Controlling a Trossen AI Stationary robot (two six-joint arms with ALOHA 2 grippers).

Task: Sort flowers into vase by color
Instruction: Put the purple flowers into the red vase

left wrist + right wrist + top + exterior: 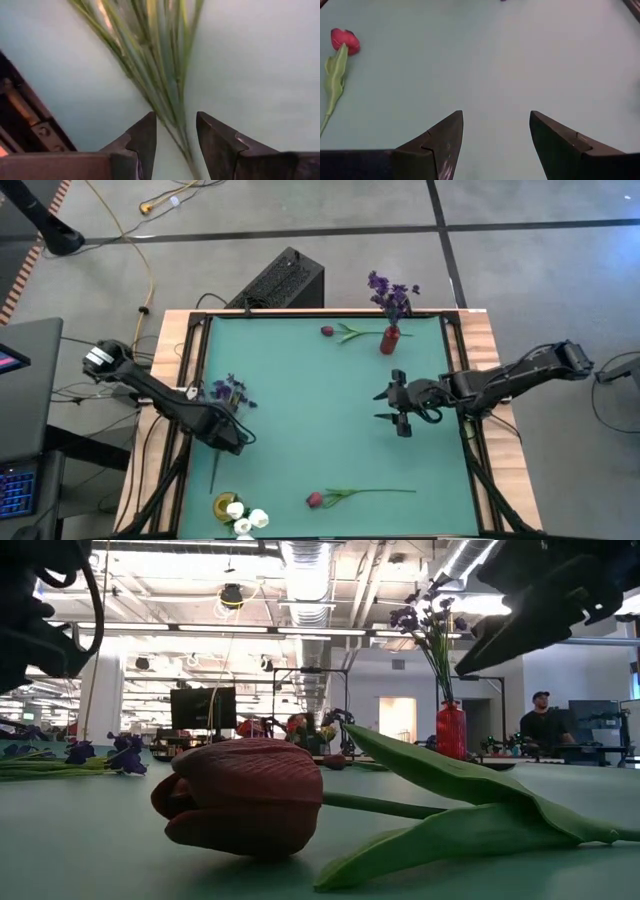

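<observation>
Two dark red tulips [315,500] [327,331] lie flat on the green table [330,420], stems running rightward. Left gripper [235,442], fingers parted, straddles a purple sprig's [228,392] stems at left. Right gripper [383,406] hovers spread wide, empty.

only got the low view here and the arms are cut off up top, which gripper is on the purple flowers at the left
Observer: The left gripper; its open fingers straddle the green stems of the purple sprig.
Operator: where's the other arm
Observer: The right gripper is open over bare mat, right of centre.
Operator: any vase besides the red one
Observer: Yes, a yellow vase with white flowers at the near left corner.
</observation>
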